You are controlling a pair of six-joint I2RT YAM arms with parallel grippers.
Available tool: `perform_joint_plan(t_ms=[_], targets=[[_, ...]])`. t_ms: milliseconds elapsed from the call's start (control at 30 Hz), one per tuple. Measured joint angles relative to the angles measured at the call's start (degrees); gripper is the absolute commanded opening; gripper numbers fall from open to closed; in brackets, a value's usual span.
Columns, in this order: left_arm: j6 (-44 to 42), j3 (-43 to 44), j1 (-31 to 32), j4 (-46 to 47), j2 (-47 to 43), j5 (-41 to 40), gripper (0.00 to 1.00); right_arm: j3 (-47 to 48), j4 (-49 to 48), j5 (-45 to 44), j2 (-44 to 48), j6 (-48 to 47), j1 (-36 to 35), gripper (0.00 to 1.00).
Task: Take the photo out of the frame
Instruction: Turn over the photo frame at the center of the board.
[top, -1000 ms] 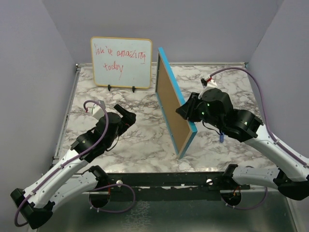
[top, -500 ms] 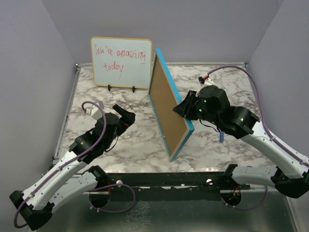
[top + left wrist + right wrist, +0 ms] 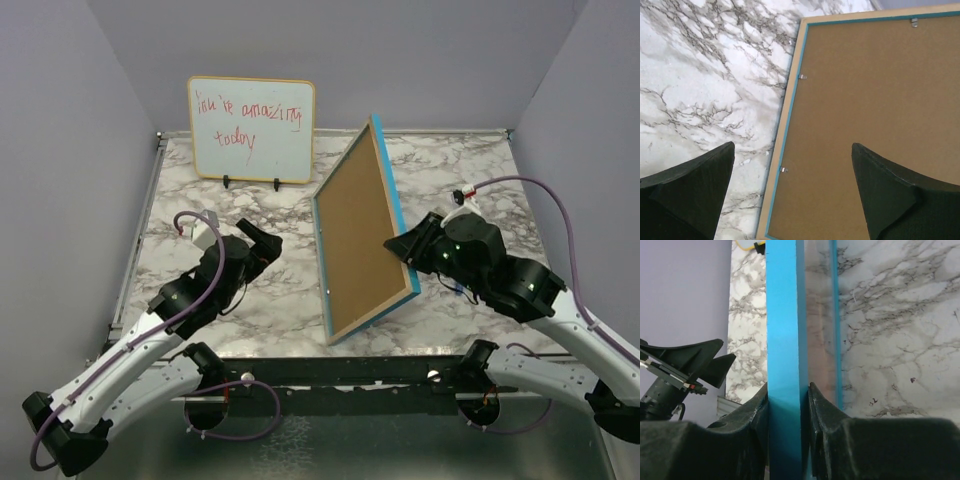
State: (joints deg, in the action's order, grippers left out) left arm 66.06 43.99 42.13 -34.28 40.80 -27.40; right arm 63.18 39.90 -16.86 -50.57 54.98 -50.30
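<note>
The frame (image 3: 358, 235), nearly edge-on a second ago, has swung its brown back up toward the camera. Right gripper (image 3: 402, 246) clamps its blue edge; left gripper (image 3: 262, 240) gapes wide, empty.

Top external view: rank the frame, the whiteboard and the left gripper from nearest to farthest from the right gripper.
From the right gripper:
1. frame, its blue edge clamped in that gripper, mid-table.
2. left gripper, open, on the frame's other side, to the left.
3. whiteboard, standing at the back left of the table.
</note>
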Motion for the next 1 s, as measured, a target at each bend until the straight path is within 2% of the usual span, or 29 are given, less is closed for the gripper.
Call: perform_joint_plan(t_ms=[333, 567, 833, 1000], targets=[[-0.9, -7.1, 0.0, 6.7, 3.2, 5.9, 0.99, -11.9, -0.7, -1.6, 6.9, 2.2, 0.2, 0.01], [-4.9, -11.6, 0.0, 11.2, 5.9, 7.7, 0.97, -21.8, -5.7, -2.0, 14.9, 5.7, 0.5, 0.01], [-8.8, -17.7, -0.1, 17.3, 10.9, 9.3, 0.88, -29.0, -10.8, -2.1, 19.2, 8.3, 0.4, 0.01], [-11.1, -19.9, -0.1, 20.6, 15.1, 11.5, 0.76, -31.3, -11.6, -2.1, 21.1, 9.1, 0.4, 0.01]])
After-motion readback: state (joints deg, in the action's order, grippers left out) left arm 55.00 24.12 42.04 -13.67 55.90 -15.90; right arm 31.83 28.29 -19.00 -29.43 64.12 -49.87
